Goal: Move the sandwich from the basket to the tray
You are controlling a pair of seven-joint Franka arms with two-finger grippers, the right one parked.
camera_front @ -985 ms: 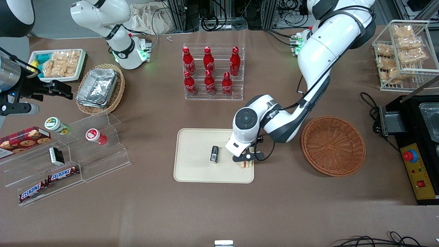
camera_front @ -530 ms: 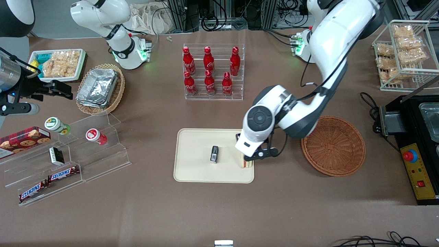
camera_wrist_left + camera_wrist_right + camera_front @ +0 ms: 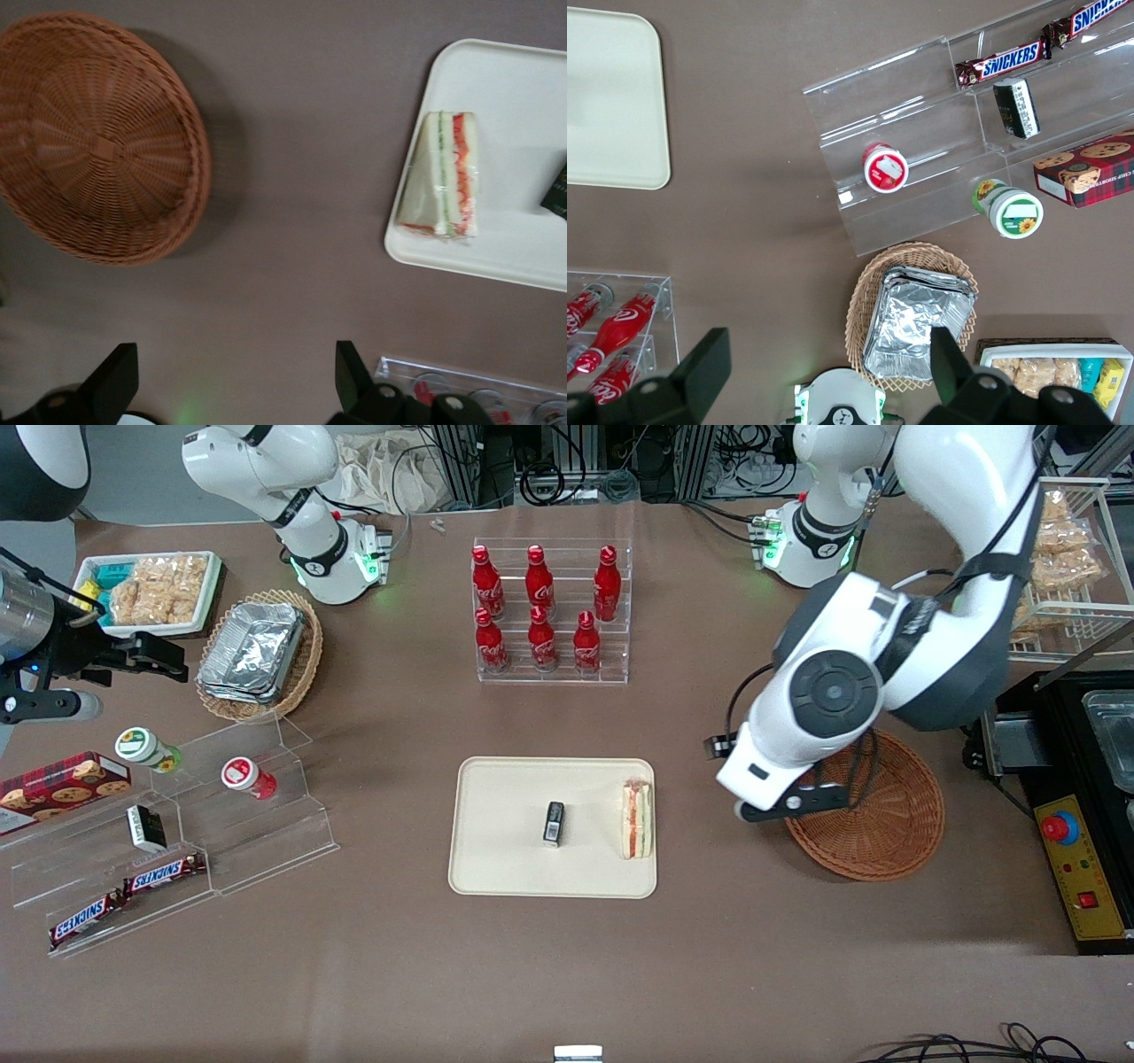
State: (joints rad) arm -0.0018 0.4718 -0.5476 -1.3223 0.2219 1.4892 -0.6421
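The sandwich (image 3: 637,819) lies on the cream tray (image 3: 505,864), at the tray's edge toward the working arm's end; it also shows in the left wrist view (image 3: 443,177) on the tray (image 3: 523,88). The reddish-brown basket (image 3: 873,815) is empty; it also shows in the left wrist view (image 3: 93,133). My left gripper (image 3: 784,804) (image 3: 235,390) is open and empty, raised above the table between the tray and the basket, at the basket's rim.
A small black packet (image 3: 554,822) lies in the tray's middle. An acrylic rack of red bottles (image 3: 549,615) stands farther from the front camera. A clear stepped shelf with snacks (image 3: 168,841) and a tan basket of foil containers (image 3: 257,651) lie toward the parked arm's end.
My gripper has let go of the sandwich, risen and moved away from the tray toward the basket. The sandwich stays on the tray.
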